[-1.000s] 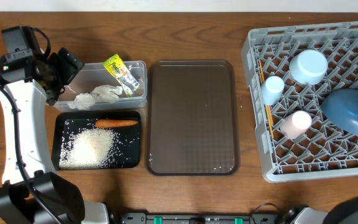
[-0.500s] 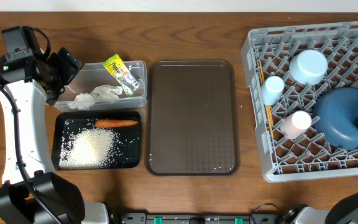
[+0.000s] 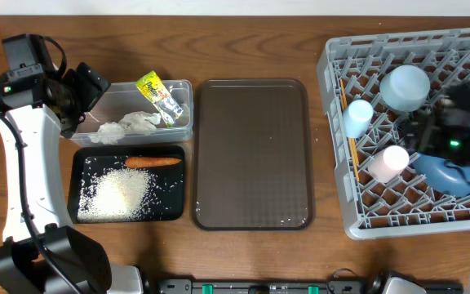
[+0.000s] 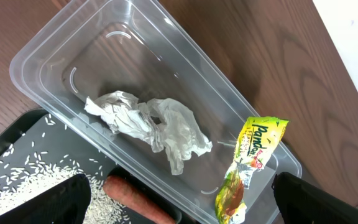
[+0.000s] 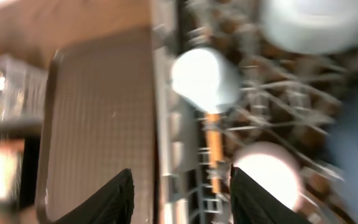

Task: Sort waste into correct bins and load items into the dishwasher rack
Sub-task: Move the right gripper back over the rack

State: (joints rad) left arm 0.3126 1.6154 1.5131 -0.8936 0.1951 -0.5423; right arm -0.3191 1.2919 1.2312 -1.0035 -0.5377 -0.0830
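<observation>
The grey dishwasher rack [image 3: 341, 214] holds the white bowl [image 3: 406, 87], light blue cup [image 3: 358, 117], pink cup [image 3: 388, 162], wooden chopsticks [image 3: 351, 143] and blue plate [image 3: 451, 175]. My right arm [image 3: 455, 132] is blurred above the plate. The right gripper [image 5: 182, 199] is open and holds nothing, hanging over the middle of the rack near the blue plate and pink cup [image 5: 269, 171]. My left gripper [image 4: 188, 204] stands wide open over the clear tub [image 4: 48, 46], which holds crumpled paper [image 4: 148, 121] and the wrapper [image 4: 247, 165]. The black tray [image 3: 84, 159] holds a carrot [image 3: 152, 162] and rice [image 3: 117, 194].
A large dark brown serving tray [image 3: 253, 153] lies between the two bins and the rack. The left arm's white link [image 3: 27, 171] runs along the table's left side beside the black tray.
The right gripper has opened and let go of the blue plate, which now rests lower in the rack. The right arm has swung left over it. The left arm has not moved.
</observation>
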